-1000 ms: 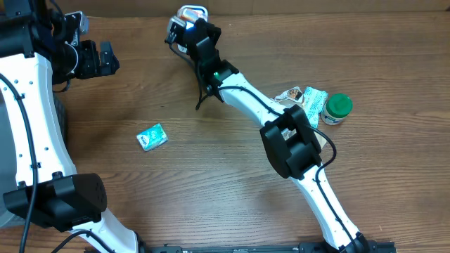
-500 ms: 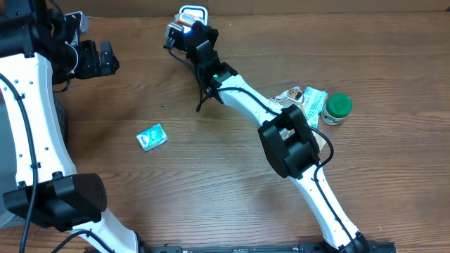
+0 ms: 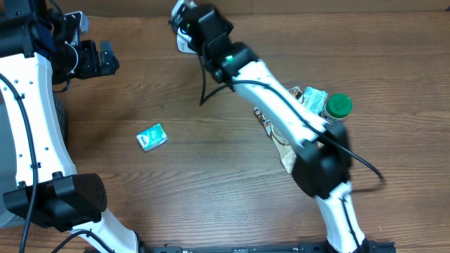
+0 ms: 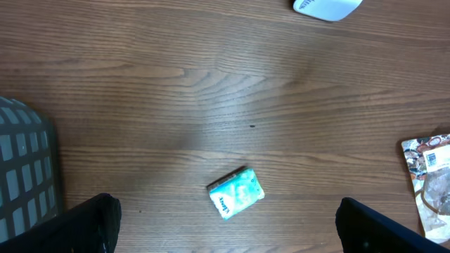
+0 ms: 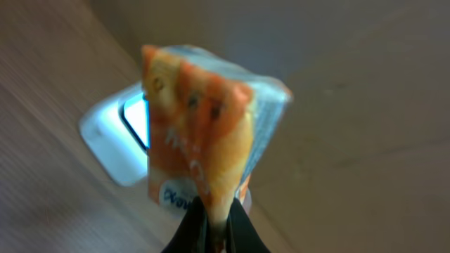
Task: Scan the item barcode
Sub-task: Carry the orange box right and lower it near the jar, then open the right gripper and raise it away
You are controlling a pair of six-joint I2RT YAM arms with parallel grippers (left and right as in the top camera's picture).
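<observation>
My right gripper (image 5: 214, 225) is shut on the bottom edge of an orange snack packet (image 5: 200, 119), which stands upright in front of the wrist camera. Just behind the packet lies the white barcode scanner (image 5: 116, 144), its window lit. In the overhead view the right gripper (image 3: 184, 21) is at the table's far edge and covers most of the scanner. The same scanner (image 4: 327, 7) shows at the top of the left wrist view. My left gripper (image 3: 105, 60) hangs open at the far left with nothing between its fingers (image 4: 77, 225).
A teal packet (image 3: 152, 136) lies left of centre on the wooden table. A green-capped bottle (image 3: 337, 107) and several packets (image 3: 309, 97) lie at the right, one packet (image 3: 281, 144) partly under the right arm. A grey basket (image 4: 21, 169) stands at the left.
The right arm has swung its elbow to the right, and its gripper has moved up and back over the scanner with the orange packet. The left arm has not moved.
</observation>
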